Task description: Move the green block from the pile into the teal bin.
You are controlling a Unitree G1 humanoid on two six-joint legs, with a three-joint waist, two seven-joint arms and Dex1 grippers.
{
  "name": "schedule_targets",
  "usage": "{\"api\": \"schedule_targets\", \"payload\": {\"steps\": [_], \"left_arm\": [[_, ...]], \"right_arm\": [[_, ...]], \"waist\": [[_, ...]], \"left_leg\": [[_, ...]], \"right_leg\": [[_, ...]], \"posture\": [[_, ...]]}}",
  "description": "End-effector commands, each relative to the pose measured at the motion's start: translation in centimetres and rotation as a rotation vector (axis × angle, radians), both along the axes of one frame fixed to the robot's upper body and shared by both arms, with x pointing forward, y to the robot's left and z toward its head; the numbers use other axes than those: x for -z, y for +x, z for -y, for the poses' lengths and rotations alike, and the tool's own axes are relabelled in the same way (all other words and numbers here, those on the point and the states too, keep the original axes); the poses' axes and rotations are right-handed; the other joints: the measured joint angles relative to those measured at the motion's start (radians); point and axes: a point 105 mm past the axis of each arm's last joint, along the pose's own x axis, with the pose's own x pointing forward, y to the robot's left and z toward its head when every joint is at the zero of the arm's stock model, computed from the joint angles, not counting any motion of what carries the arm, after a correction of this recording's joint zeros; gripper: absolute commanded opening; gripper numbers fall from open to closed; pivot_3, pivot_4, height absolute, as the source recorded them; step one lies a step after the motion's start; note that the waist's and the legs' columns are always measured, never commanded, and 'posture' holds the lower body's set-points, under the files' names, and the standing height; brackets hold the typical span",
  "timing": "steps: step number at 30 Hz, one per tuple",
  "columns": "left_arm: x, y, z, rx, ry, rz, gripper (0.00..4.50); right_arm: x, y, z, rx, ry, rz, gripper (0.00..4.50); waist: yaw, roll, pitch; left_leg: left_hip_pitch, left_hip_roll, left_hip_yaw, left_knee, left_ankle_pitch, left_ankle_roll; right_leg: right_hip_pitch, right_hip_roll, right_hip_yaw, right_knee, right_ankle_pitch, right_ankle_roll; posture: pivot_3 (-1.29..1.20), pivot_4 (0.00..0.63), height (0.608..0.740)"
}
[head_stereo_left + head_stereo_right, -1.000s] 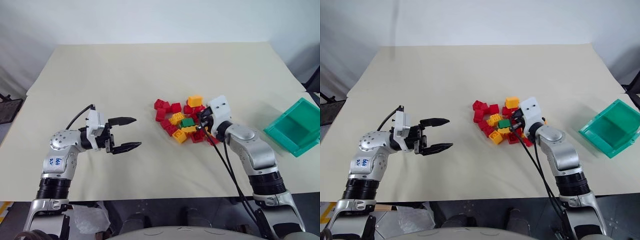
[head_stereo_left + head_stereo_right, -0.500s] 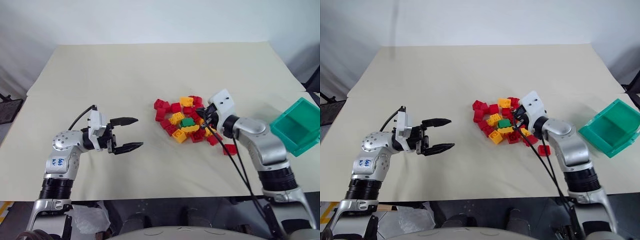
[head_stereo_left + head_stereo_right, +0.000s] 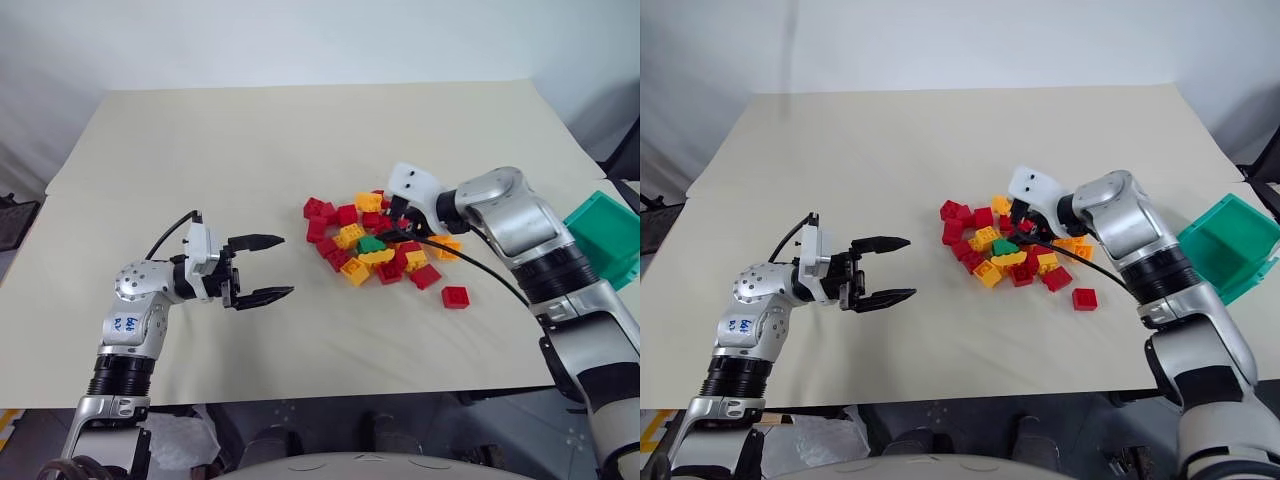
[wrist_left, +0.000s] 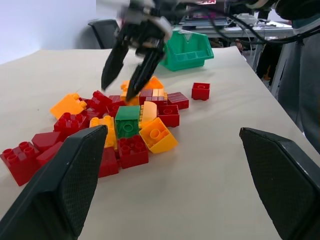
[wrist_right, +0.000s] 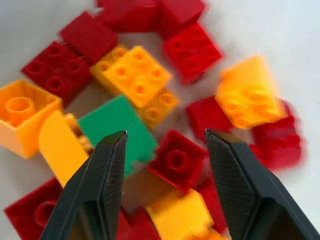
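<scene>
Since a second ago the right gripper (image 4: pixel 131 70) has been lifting off the pile (image 3: pixel 378 242), swinging over it from the far side and spreading its fingers apart, and a few red bricks have been coming into view on the bin side, one single red brick (image 3: pixel 455 296) now lying apart from the rest. The green block (image 3: pixel 372 244) is sitting in the middle of the pile, touching yellow-orange and red bricks, not gripped. The right gripper is hovering just above it, pointing down, fingers partly spread, holding nothing; in the right wrist view the green block (image 5: pixel 120 130) is showing between the two fingers. The teal bin (image 3: pixel 606 237) is sitting well apart at the table's (image 3: pixel 250 140) right edge, partly behind the right arm. The left gripper (image 3: pixel 262 268) is hanging over bare table left of the pile, jaws apart and holding nothing.
</scene>
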Motion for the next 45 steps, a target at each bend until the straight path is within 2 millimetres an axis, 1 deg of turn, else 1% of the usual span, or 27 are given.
{"api": "schedule_targets", "payload": {"steps": [1, 4, 7, 18, 27, 35, 40, 41, 43, 44, 45], "left_arm": [[-0.1, -0.5, 0.1, 0.001, -0.008, 0.029, 4.5], [0.0, -0.7, 0.1, -0.005, -0.011, 0.028, 4.5], [0.0, -0.8, -0.1, -0.017, -0.015, 0.029, 4.5], [0.0, -1.0, -0.4, -0.043, -0.02, 0.027, 4.5], [-0.3, -0.7, -0.6, -0.053, -0.024, 0.034, 4.5], [-0.5, -0.6, -0.8, -0.065, -0.029, 0.041, 4.5], [-0.4, -0.6, -0.9, -0.07, -0.03, 0.043, 4.5], [-0.5, -0.6, -0.9, -0.071, -0.031, 0.043, 4.5], [-0.4, -0.6, -0.9, -0.074, -0.031, 0.044, 4.5], [-0.4, -0.6, -0.9, -0.076, -0.031, 0.044, 4.5], [-0.4, -0.5, -1.0, -0.078, -0.032, 0.044, 4.5]], "right_arm": [[-0.6, 0.4, -0.4, -0.079, -0.074, 0.01, 2.56], [-0.4, 0.5, -0.9, -0.116, -0.099, -0.013, 2.56], [-0.1, 0.2, -1.1, -0.166, -0.133, -0.046, 2.56], [0.7, -0.5, -0.9, -0.277, -0.251, -0.119, 2.56], [1.1, 0.3, -2.2, -0.28, -0.238, -0.104, 2.56], [1.4, 0.9, -2.6, -0.28, -0.249, -0.081, 2.56], [1.6, 1.0, -2.3, -0.31, -0.3, -0.069, 2.56], [1.6, 1.0, -2.3, -0.311, -0.302, -0.07, 2.91], [1.6, 1.0, -2.5, -0.312, -0.294, -0.069, 3.38], [1.6, 0.9, -2.5, -0.321, -0.297, -0.072, 3.68], [1.6, 0.9, -2.5, -0.327, -0.3, -0.074, 3.68]], "waist": [[-0.003, 0.0, 0.0], [-0.005, 0.0, 0.0], [-0.005, 0.0, 0.0], [-0.004, 0.0, 0.0], [-0.007, 0.0, 0.0], [-0.008, 0.0, 0.0], [-0.008, 0.0, 0.0], [-0.007, 0.0, 0.0], [-0.007, 0.0, 0.0], [-0.006, 0.0, 0.0], [-0.005, 0.0, 0.0]], "left_leg": [[0.0, 0.0, 0.0, 0.0, 0.0, 0.0], [0.0, 0.001, 0.0, 0.0, 0.0, 0.0], [0.001, 0.002, 0.0, 0.0, 0.0, 0.0], [0.001, 0.007, 0.001, 0.002, 0.0, -0.001], [0.002, 0.007, 0.001, 0.002, 0.0, -0.002], [0.003, 0.008, 0.001, 0.002, 0.0, -0.002], [0.003, 0.008, 0.002, 0.002, 0.0, -0.002], [0.003, 0.007, 0.002, 0.002, 0.0, -0.002], [0.003, 0.008, 0.003, 0.002, 0.0, -0.002], [0.003, 0.008, 0.004, 0.002, 0.0, -0.002], [0.003, 0.008, 0.004, 0.002, 0.0, -0.002]], "right_leg": [[0.0, 0.0, 0.0, 0.0, 0.0, 0.0], [0.0, 0.0, 0.001, 0.0, 0.0, 0.0], [0.0, 0.001, 0.001, 0.0, 0.0, 0.0], [0.0, 0.002, 0.002, 0.001, 0.0, 0.0], [0.0, 0.004, 0.004, 0.002, 0.0, 0.0], [-0.001, 0.005, 0.006, 0.003, 0.0, -0.001], [-0.002, 0.005, 0.007, 0.003, 0.0, -0.001], [-0.002, 0.005, 0.007, 0.003, 0.0, -0.001], [-0.002, 0.005, 0.008, 0.003, 0.0, -0.001], [-0.002, 0.005, 0.008, 0.003, 0.0, -0.001], [-0.002, 0.005, 0.008, 0.003, 0.0, -0.001]], "posture": [[0.0, 0.15, 0.74], [0.0, 0.15, 0.74], [0.0, 0.15, 0.74], [0.0, 0.15, 0.74], [0.0, 0.15, 0.74], [0.0, 0.15, 0.74], [0.0, 0.15, 0.74], [0.0, 0.15, 0.74], [0.0, 0.15, 0.74], [0.0, 0.15, 0.74], [0.0, 0.15, 0.74]]}}
